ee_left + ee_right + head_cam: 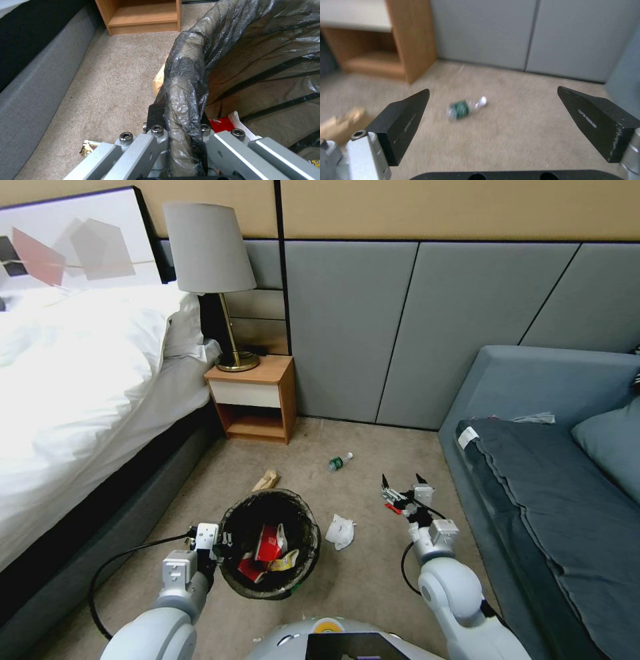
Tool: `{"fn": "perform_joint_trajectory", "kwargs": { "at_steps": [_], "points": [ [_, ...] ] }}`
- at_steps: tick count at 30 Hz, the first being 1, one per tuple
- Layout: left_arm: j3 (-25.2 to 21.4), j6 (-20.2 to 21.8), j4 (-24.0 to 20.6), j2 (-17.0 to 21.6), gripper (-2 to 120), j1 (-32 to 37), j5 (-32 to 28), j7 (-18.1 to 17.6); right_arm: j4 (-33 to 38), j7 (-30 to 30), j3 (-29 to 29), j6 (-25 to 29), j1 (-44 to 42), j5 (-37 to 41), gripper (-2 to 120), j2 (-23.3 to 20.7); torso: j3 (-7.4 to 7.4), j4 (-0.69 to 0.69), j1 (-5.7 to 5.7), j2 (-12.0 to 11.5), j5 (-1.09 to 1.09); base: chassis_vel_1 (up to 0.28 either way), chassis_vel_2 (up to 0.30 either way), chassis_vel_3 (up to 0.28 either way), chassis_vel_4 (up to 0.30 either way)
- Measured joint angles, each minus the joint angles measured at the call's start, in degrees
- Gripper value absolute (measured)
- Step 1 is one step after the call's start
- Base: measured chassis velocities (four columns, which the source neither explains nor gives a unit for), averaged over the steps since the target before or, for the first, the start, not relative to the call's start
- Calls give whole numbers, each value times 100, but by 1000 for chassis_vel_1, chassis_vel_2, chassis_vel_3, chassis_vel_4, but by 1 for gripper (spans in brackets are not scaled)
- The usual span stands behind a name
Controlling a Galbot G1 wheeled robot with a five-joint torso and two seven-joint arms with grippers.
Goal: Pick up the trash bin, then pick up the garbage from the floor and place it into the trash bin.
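Meanwhile bottle on carpet ahead of spread right end effector.

Glossy crinkled plastic bag, matt rough carpet, smooth wooden nightstand.

White-grey arms; black cables; silver screwed brackets; black wedge-shaped fingertips.

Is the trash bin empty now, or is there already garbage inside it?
Not empty. The bin holds red and yellow wrappers at its bottom; the left hand grips its rim.
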Motion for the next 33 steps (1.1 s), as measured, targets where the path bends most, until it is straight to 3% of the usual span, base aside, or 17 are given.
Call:
{"fn": "perform_joint_trajectory", "kwargs": {
  "at_steps": [2, 4, 9, 13, 20, 25, 33],
  "points": [
    [8, 11, 0, -15, 1, -8, -13, -12, -104, -68, -49, -30, 73, 59, 100, -133, 0, 3, 0, 0, -3, 0, 0, 0, 0],
    [46, 32, 0, -72, 1, -72, -23, -30, -548, -315, -317, -54, 392, 284, 100, -553, 0, 2, 0, 0, -2, 0, 0, 0, 0],
    [46, 46, 0, -82, 1, -131, -23, -34, -856, -573, -522, -79, 636, 476, 100, -755, 0, 2, 0, 0, -1, 0, 0, 0, 0],
    [3, 83, 0, -10, 1, -218, -70, -44, -1402, -1183, -956, -521, 1095, 1178, 100, -1069, 0, 2, 0, 0, -2, 0, 0, 0, 0],
    [54, 85, 0, 5, 1, -187, -28, -32, -1992, -1729, -1288, -693, 1435, 1155, 100, -1008, 0, 2, 0, 0, -2, 0, 0, 0, 0],
    [70, 85, 0, 9, 1, -154, 6, -10, -2324, -1807, -1497, -710, 1581, 957, 100, -886, 0, 2, 0, 0, -2, 0, 0, 0, 0],
    [116, 86, 0, -55, 1, -138, 38, 2, -3235, -1864, -1931, -456, 1883, 313, 100, -372, 0, 2, 0, 0, -2, 0, 0, 0, 0]
  ]
}}
